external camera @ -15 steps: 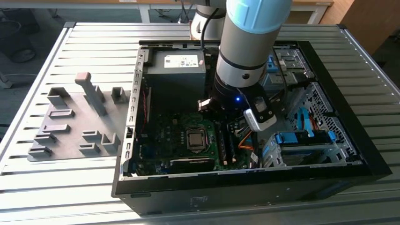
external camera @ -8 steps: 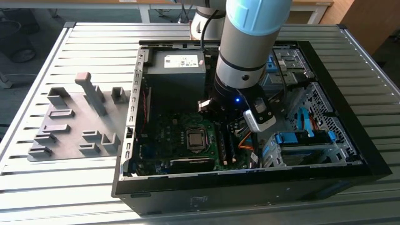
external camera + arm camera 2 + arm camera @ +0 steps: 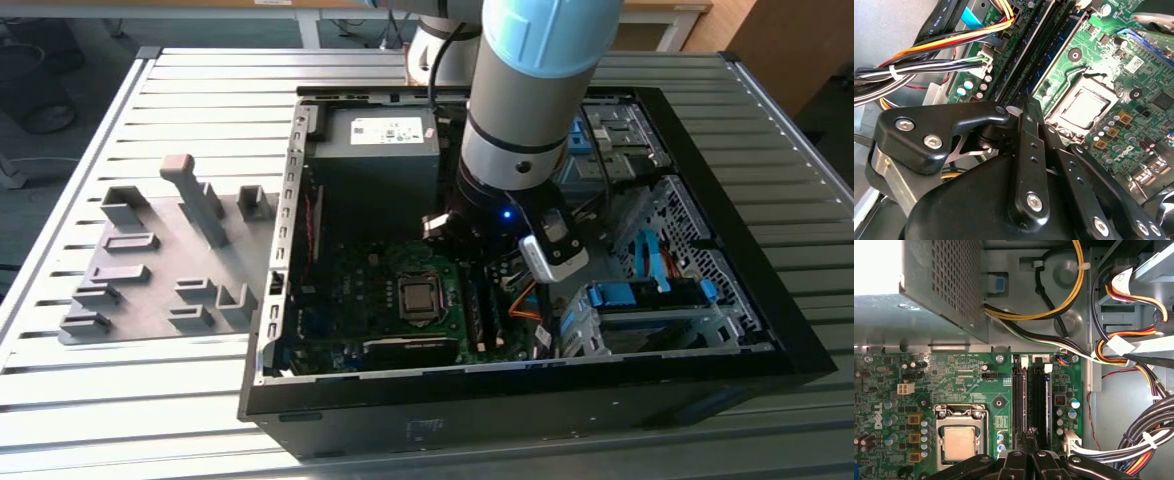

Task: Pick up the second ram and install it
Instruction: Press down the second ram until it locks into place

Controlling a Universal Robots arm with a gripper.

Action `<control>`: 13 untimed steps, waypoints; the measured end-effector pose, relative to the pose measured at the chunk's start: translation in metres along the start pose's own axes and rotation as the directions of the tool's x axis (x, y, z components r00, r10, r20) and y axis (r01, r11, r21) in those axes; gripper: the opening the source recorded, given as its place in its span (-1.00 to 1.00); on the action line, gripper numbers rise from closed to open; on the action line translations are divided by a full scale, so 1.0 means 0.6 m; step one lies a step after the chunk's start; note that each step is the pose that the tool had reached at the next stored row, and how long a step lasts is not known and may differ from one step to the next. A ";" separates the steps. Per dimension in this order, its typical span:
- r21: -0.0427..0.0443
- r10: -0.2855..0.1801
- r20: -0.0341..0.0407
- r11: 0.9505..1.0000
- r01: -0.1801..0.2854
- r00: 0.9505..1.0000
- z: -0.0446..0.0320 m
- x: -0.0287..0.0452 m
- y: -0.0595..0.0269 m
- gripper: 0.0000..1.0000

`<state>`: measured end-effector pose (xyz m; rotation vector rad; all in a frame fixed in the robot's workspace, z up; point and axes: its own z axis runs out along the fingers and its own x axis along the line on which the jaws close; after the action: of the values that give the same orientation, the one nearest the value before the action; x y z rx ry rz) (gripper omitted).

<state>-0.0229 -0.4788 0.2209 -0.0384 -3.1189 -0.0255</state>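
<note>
Well away from my gripper [image 3: 491,245], out toward the exterior view's left, the grey holder blocks [image 3: 160,255] stand on the slatted table [image 3: 200,90]. I see no memory stick in them. Nearer, inside the open computer case [image 3: 747,330], the processor [image 3: 959,442] sits just beside my fingertips, on the side away from the cables.

My gripper is down in the case, over the memory slots. In both wrist views my fingers [image 3: 1015,460] are drawn in narrow, their tips practically meeting, with no clear gap between them. They are not pinching the thin top edge of a stick, though I cannot tell whether they are pressing on it.

Right under the tips lie two long dark strips side by side. I take the one on the cable side to be the second ram [image 3: 1040,400], though I can't be sure which of the pair it is. It looks to be standing in its slot already. I can't judge whether it is pushed fully home.

What matters is its long axis. It runs straight out from under my fingertips toward the white latches [image 3: 1048,368] and the power supply [image 3: 929,285] beyond, and back the other way too, so I'm over its middle, not one end.

Past it, on the far side from the processor, the bundled cables [image 3: 1149,440] lie near but apart.
</note>
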 end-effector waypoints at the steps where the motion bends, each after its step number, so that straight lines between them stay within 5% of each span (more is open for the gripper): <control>1: 0.000 0.000 0.000 1.000 0.000 1.000 0.000 0.000 0.000 -0.79; 13: 0.001 0.000 0.000 1.000 0.000 1.000 0.011 0.000 -0.001 -0.79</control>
<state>-0.0230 -0.4790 0.2145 -0.0384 -3.1185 -0.0246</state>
